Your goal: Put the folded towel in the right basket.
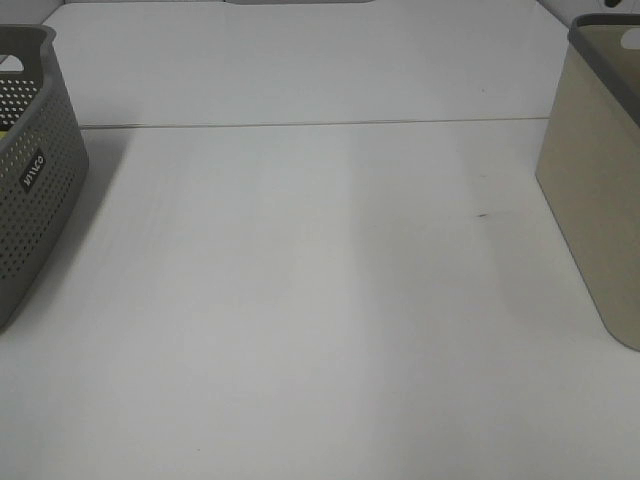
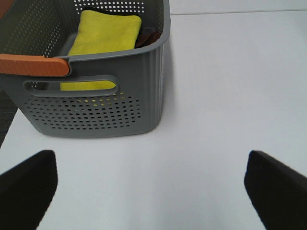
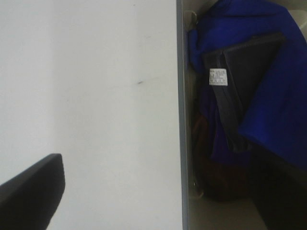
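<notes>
A folded yellow towel [image 2: 103,36] lies inside the grey perforated basket [image 2: 96,115], with a dark brown cloth [image 2: 147,36] beside it. My left gripper [image 2: 149,165] is open and empty, well above the table in front of this basket. The left basket [image 1: 30,190] is at the exterior view's left edge, the beige right basket [image 1: 595,190] at its right edge. My right gripper [image 3: 163,167] is open and empty over the right basket's wall [image 3: 181,120]. A blue towel [image 3: 268,96], a dark grey towel [image 3: 235,62] and a reddish cloth [image 3: 216,172] lie inside. Neither gripper shows in the exterior view.
An orange-brown strip [image 2: 31,64] lies along the grey basket's near rim. A seam [image 1: 300,124] crosses the white table at the back. A small dark mark [image 1: 482,215] is on the table near the right basket.
</notes>
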